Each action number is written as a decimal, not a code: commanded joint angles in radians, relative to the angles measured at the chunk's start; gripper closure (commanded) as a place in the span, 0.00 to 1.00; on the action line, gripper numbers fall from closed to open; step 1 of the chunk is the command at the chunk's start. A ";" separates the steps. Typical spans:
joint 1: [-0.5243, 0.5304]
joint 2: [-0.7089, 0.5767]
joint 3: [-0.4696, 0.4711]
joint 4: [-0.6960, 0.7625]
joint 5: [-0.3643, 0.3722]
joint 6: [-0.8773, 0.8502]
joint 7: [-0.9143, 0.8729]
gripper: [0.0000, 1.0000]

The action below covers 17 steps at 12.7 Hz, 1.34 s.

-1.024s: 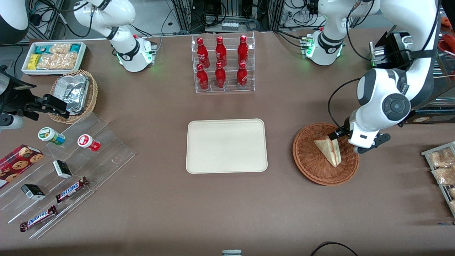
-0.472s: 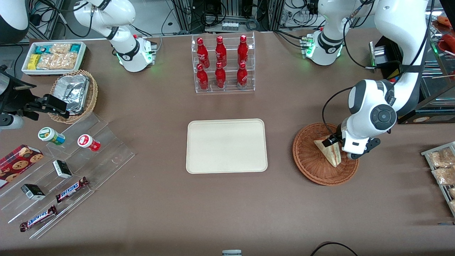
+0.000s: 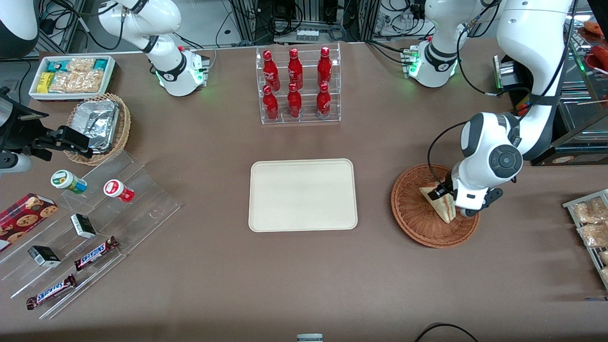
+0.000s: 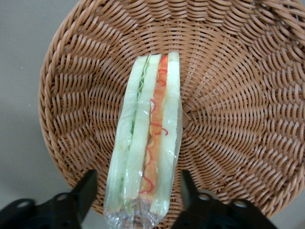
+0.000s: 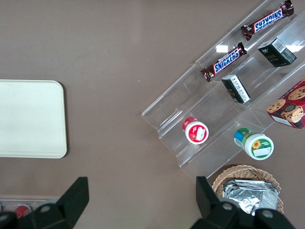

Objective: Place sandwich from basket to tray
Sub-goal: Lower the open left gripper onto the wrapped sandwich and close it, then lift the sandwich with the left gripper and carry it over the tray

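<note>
The sandwich stands on its edge in the reddish-brown wicker basket, wrapped in clear film, with green and red-pink filling showing. My gripper hangs open just above the basket. One finger is on each side of the sandwich's end, and neither touches it. In the front view the gripper is mostly hidden under the white wrist. The cream tray lies bare at the table's middle, toward the parked arm from the basket.
A clear rack of red bottles stands farther from the camera than the tray. A wire rack of snack packets sits at the working arm's end. A stepped acrylic display, a tan foil basket and a white bin lie toward the parked arm's end.
The wrist has come down and shifted toward the parked arm's end, ending over the sandwich with the fingers either side of it. The sandwich has not moved.
</note>
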 commanded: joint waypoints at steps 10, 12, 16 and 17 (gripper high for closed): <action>-0.009 -0.096 0.001 0.068 -0.003 -0.195 -0.015 1.00; -0.010 -0.132 0.001 0.113 -0.003 -0.287 -0.015 1.00; 0.006 -0.133 -0.060 0.270 0.000 -0.491 -0.012 1.00; -0.004 -0.126 -0.065 0.321 0.000 -0.537 0.003 1.00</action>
